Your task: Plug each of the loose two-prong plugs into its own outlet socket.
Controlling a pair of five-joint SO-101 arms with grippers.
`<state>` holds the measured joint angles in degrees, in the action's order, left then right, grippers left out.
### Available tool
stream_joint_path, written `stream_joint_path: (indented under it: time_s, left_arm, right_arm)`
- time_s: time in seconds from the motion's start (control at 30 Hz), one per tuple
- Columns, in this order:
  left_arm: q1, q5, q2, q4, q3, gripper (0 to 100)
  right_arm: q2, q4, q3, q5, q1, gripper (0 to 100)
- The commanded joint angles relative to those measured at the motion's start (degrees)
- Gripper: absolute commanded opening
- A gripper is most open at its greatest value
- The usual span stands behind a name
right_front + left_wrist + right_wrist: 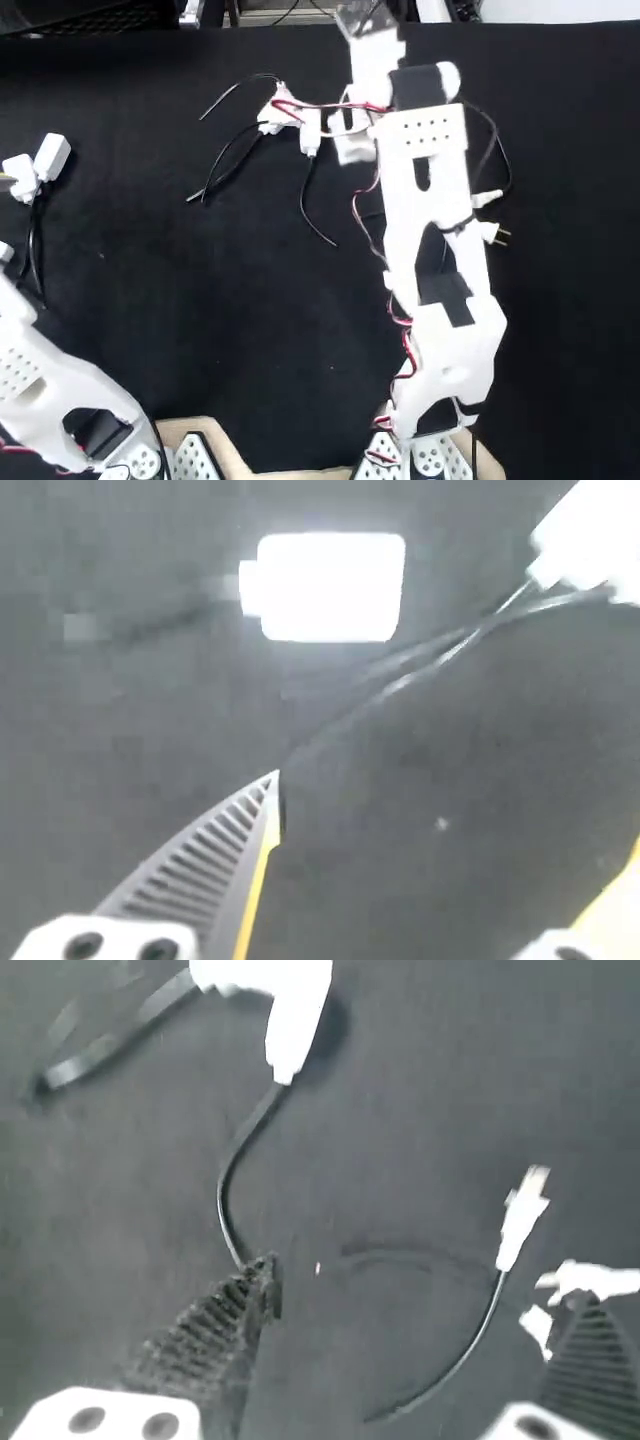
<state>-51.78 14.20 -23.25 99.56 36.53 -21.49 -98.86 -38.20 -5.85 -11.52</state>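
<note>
No lettering or numbers seem readable on anything here.

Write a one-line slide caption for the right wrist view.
Open right gripper near a loose two-prong plug on its black cable, a white connector farther off.

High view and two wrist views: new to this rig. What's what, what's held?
Two white robot arms stand at a black table. The high view looks down from a fixed camera; each wrist view rides on one arm, behind its claw. The right arm stretches up the table; its claw is open, holding nothing. Before it lie a white plug on a black cord and a loose two-prong plug. The left arm, at the table's edge, faces white blocks, probably sockets.
</note>
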Motion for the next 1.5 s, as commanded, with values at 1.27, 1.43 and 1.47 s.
stream_joint_path:
  time_s: [1.27,1.43,1.47]
  left_arm:
    - [-1.5,-62.0,-42.5,-7.3,51.4,11]
    - [-0.6,-63.8,-42.5,-1.4,59.1,3]
    - [0.3,-64.7,-42.4,1.2,58.9,2]
  right_arm:
    - [1.9,46.5,49.4,0.4,-0.9,41.0]
    - [1.9,46.5,49.4,0.4,-1.0,41.0]
    - [1.9,46.6,49.4,0.4,-1.0,41.0]
